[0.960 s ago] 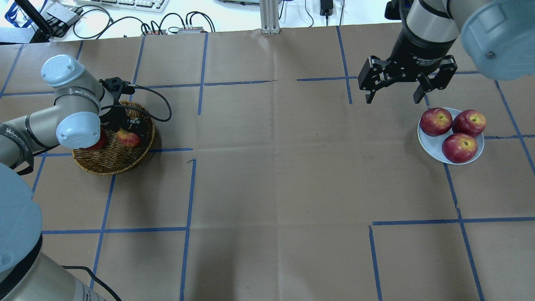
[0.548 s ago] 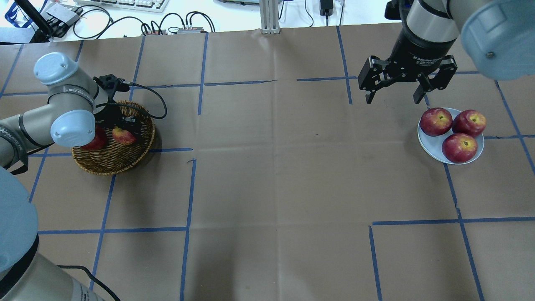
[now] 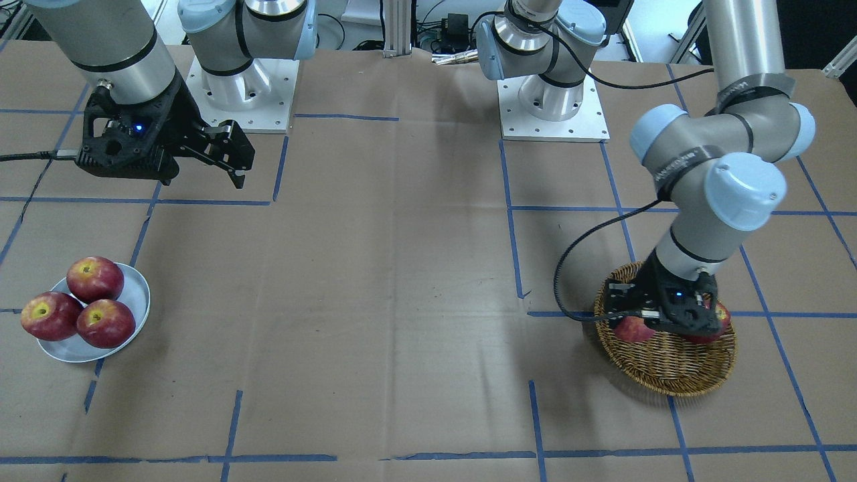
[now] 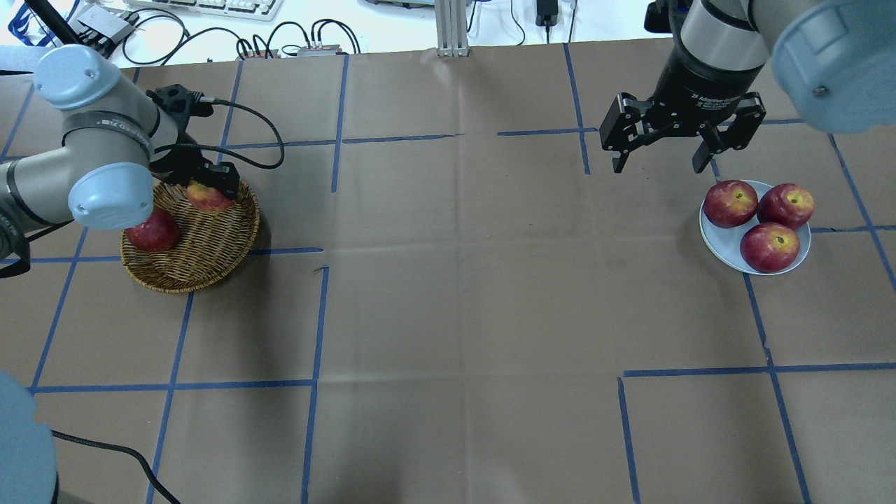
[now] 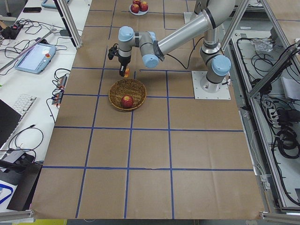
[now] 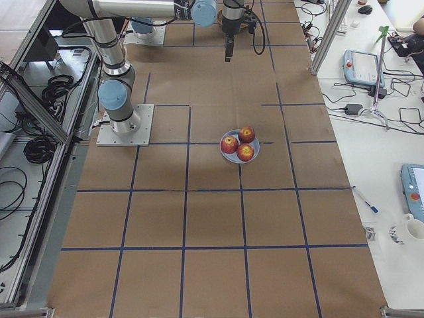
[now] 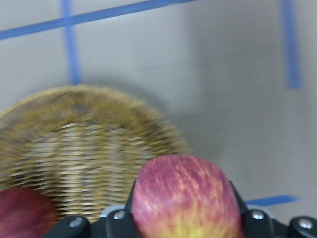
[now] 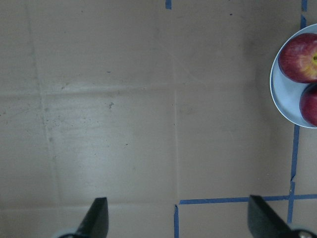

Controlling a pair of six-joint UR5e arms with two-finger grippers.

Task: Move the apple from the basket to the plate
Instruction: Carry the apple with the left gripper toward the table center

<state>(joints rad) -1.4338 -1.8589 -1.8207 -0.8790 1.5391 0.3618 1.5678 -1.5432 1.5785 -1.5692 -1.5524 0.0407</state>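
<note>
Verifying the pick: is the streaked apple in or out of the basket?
Out: left gripper holds the apple lifted above the basket; one dark apple lies inside.

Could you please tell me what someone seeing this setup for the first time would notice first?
Most likely the left pincer shut on the streaked apple, lifted above the wicker basket, where one dark red apple lies. Next, at the other end of the table, the plate bearing three darker apples, with the open right pincer hovering beside it.
</note>
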